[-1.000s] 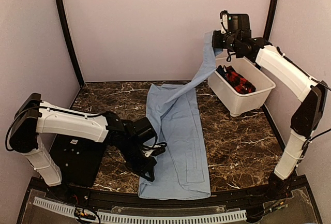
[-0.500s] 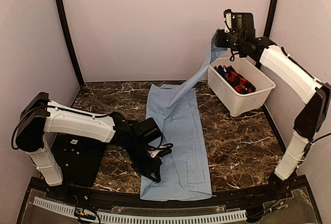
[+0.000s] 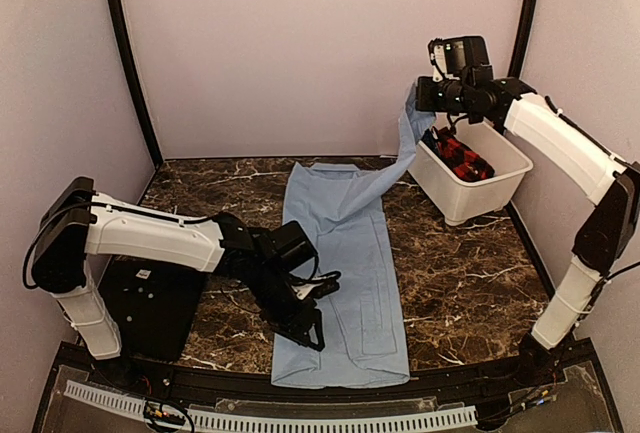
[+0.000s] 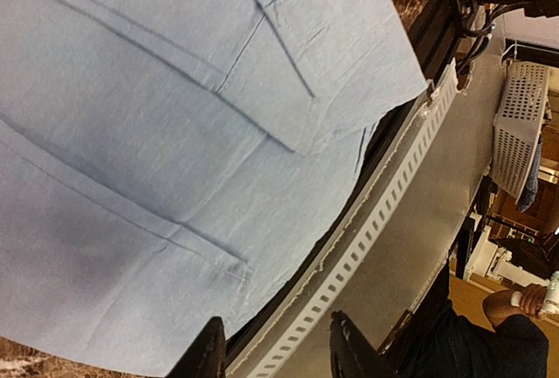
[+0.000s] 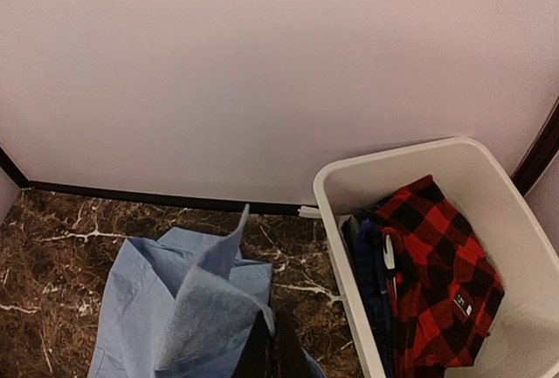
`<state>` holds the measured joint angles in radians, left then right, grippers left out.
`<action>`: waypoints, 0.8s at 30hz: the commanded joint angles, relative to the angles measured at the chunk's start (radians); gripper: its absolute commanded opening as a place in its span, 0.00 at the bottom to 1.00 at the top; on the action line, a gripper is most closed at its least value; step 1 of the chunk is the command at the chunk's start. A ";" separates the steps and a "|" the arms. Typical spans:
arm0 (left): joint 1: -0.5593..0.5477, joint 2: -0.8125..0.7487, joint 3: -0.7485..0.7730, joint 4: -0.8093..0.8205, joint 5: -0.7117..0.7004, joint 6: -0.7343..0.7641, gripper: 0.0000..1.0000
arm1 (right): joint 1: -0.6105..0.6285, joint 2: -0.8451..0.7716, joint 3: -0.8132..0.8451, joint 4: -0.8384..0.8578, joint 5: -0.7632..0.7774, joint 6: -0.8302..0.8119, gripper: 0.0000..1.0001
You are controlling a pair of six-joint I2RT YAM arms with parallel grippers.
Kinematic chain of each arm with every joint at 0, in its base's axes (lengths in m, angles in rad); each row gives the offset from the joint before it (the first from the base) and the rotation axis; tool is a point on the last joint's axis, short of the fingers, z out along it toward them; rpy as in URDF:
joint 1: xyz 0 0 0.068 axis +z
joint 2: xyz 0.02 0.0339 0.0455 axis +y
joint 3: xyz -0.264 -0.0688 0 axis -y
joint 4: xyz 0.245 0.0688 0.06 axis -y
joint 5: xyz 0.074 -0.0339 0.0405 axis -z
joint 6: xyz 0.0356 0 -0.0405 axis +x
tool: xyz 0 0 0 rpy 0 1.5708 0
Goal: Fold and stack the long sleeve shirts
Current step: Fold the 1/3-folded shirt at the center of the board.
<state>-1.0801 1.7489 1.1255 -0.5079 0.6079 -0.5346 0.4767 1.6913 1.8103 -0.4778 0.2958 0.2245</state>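
Pinching one sleeve [image 3: 402,143] of the light-blue shirt [image 3: 350,253] high beside the bin [image 3: 470,201], right end effector [image 3: 418,95] clamped on it. Remainder lying flat along the desk [image 3: 470,283]. Left end effector [image 3: 310,333] low over the near hem, jaws parted, empty.

Looks like a robot lab test cell tbh: plain pale walls [image 3: 320,53] box in a marble-look table [image 3: 470,283], black frame poles [image 3: 128,63] at 11 and 1 o'clock, slotted cable duct [image 3: 300,418] at 6.

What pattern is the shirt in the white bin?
The shirt is red-black checked; right wrist view.
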 commanded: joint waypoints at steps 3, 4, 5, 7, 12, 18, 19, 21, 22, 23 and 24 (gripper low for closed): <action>0.139 -0.125 0.024 0.074 -0.071 -0.050 0.41 | -0.002 -0.123 -0.176 -0.101 -0.079 0.062 0.00; 0.183 -0.142 0.021 0.107 -0.101 -0.057 0.41 | -0.001 -0.140 -0.207 -0.102 -0.085 0.068 0.00; 0.204 -0.147 0.023 0.119 -0.115 -0.070 0.41 | -0.001 -0.159 -0.237 -0.102 -0.089 0.072 0.00; 0.264 -0.147 0.043 0.160 -0.156 -0.081 0.39 | 0.000 -0.193 -0.285 -0.096 -0.089 0.084 0.00; 0.368 -0.049 0.140 0.272 -0.201 -0.086 0.34 | 0.002 -0.252 -0.290 -0.061 -0.114 0.108 0.00; 0.415 0.154 0.348 0.343 -0.240 -0.077 0.28 | 0.011 -0.198 -0.132 -0.099 -0.142 0.104 0.00; 0.420 0.197 0.366 0.351 -0.250 -0.078 0.28 | 0.010 -0.188 -0.111 -0.105 -0.139 0.103 0.00; 0.440 0.258 0.415 0.365 -0.254 -0.086 0.26 | 0.011 -0.166 -0.065 -0.116 -0.125 0.097 0.00; 0.444 0.276 0.440 0.373 -0.255 -0.092 0.25 | 0.011 -0.155 -0.039 -0.123 -0.115 0.094 0.00; 0.451 0.305 0.448 0.379 -0.257 -0.095 0.25 | 0.010 -0.143 -0.012 -0.131 -0.102 0.089 0.00; 0.454 0.326 0.460 0.394 -0.258 -0.103 0.24 | 0.011 -0.129 0.012 -0.140 -0.092 0.083 0.00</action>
<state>-0.6506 2.0201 1.5318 -0.1635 0.3763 -0.6193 0.4835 1.5158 1.7374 -0.6025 0.1757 0.3164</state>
